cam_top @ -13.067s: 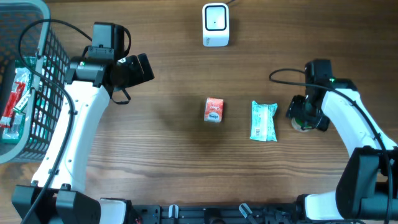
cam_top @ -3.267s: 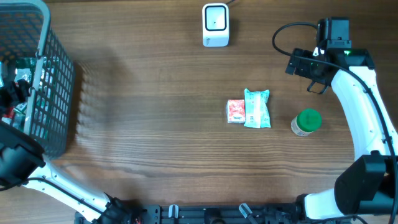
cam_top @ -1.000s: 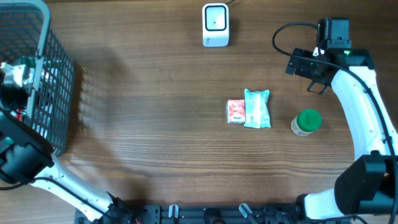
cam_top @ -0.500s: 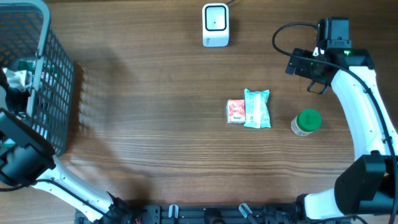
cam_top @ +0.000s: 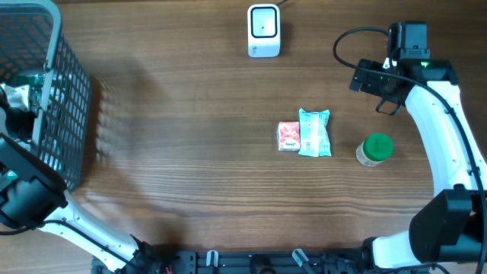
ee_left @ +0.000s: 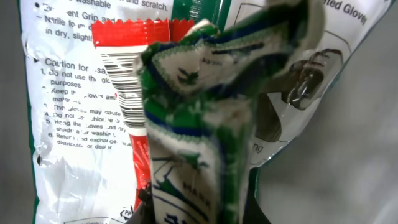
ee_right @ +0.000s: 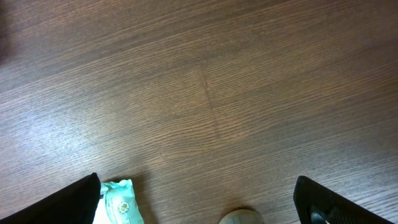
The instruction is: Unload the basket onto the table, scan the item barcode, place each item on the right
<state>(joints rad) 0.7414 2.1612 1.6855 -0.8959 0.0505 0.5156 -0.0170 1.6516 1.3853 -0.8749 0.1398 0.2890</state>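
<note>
In the left wrist view my left gripper [ee_left: 199,211] is shut on a crumpled green-and-white packet [ee_left: 205,124] that fills the gap between its jaws. Behind the packet lie a red packet with a barcode [ee_left: 124,93] and a white printed bag [ee_left: 56,124]. Overhead, the left gripper [cam_top: 19,95] reaches down inside the grey wire basket [cam_top: 53,46] at the far left. The white scanner [cam_top: 264,30] stands at the back middle of the table. My right gripper [cam_top: 370,82] hangs open above the table at the right, and in its wrist view the right gripper [ee_right: 199,208] holds nothing.
A red packet [cam_top: 288,136] and a teal packet [cam_top: 314,132] lie side by side right of centre. A green-lidded jar [cam_top: 375,149] stands to their right. The teal packet [ee_right: 118,202] and the jar show at the lower edge of the right wrist view.
My left gripper has shut on the green-and-white packet inside the basket. The right arm has moved up and away from the jar, and the red packet has moved right, beside the teal packet.
</note>
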